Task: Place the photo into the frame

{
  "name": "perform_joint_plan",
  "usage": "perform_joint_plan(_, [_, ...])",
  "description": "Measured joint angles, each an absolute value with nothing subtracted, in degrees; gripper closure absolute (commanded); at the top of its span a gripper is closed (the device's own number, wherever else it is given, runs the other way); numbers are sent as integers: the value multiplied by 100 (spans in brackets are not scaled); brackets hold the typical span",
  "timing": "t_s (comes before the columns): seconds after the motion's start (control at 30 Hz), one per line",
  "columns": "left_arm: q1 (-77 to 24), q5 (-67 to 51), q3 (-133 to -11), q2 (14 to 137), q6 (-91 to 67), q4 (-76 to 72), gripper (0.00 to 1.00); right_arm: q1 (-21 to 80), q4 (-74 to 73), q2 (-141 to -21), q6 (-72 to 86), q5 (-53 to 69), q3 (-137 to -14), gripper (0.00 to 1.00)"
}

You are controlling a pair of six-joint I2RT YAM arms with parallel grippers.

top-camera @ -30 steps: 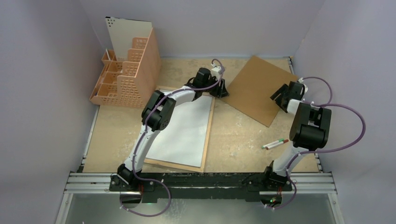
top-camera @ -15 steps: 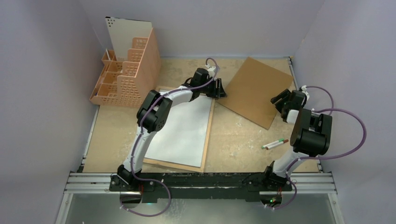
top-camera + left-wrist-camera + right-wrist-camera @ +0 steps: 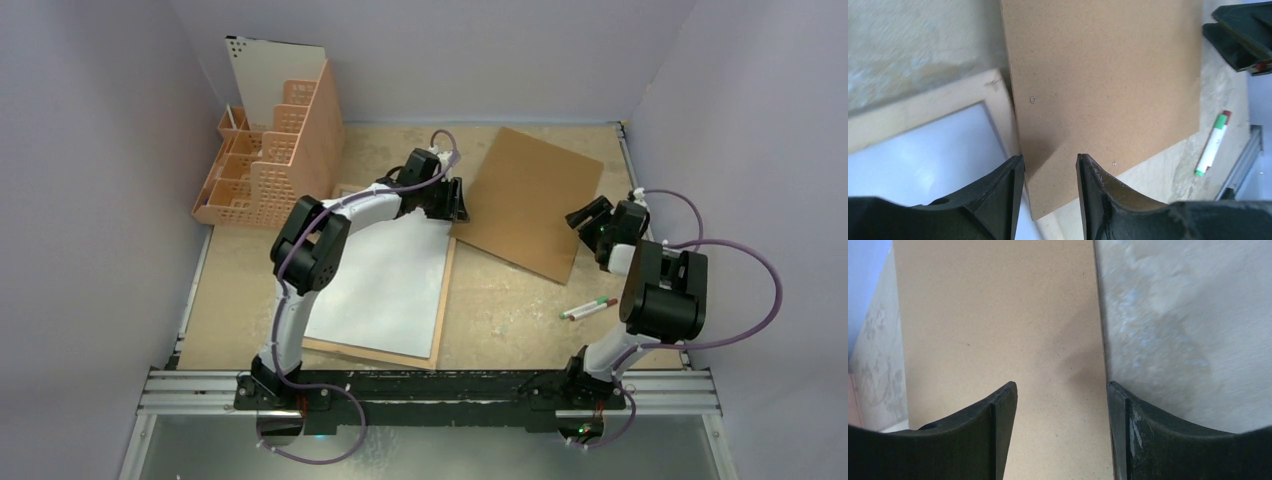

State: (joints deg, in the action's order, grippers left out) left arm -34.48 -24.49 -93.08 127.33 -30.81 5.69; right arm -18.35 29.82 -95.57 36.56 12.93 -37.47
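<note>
Hazards: frame [image 3: 444, 290] lies back up, photo [image 3: 385, 280] white side up inside its wood rim; you risk shifting both if backing board [image 3: 525, 200] drags across rim, since board's near corner sits at or on frame's far right corner; board may skew if one arm leads; markers [image 3: 588, 308] near right arm could get swept. Pose: left gripper [image 3: 1047, 162] low over that corner, jaws apart, nothing clamped; right gripper [image 3: 1060, 387] astride board's right edge, jaws apart.
</note>
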Motion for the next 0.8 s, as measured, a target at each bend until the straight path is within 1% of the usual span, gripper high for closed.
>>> perform_joint_plan(0.17, [-3448,-1824,-8930,12326,-2867,1050,56,-1446,3004,-9470,3697,1319,-3642,32])
perform_joint_plan(0.23, [-3459,-1616,-8764,12162,-2797,1133,55,-1321,3011,-9441,3732,1308,-3612,32])
perform_joint_plan(0.3, [-3472,-1426,-8600,12003,-2755,1238,50,-1232,3004,-9411,3778,1347,-3586,32])
perform_joint_plan(0.4, [-3527,-1284,-8353,11751,-2740,1295,41,-1146,2952,-9351,3780,1302,-3548,32])
perform_joint_plan(0.57, [-3555,-1050,-8119,11493,-2681,1496,35,-972,2751,-9255,3830,1417,-3527,32])
perform_joint_plan(0.7, [-3533,-941,-8049,11461,-2692,1555,27,-906,2630,-9188,3865,1507,-3503,32])
perform_joint_plan(0.8, [-3535,-880,-7996,11461,-2716,1564,23,-878,2567,-9168,3905,1619,-3492,32])
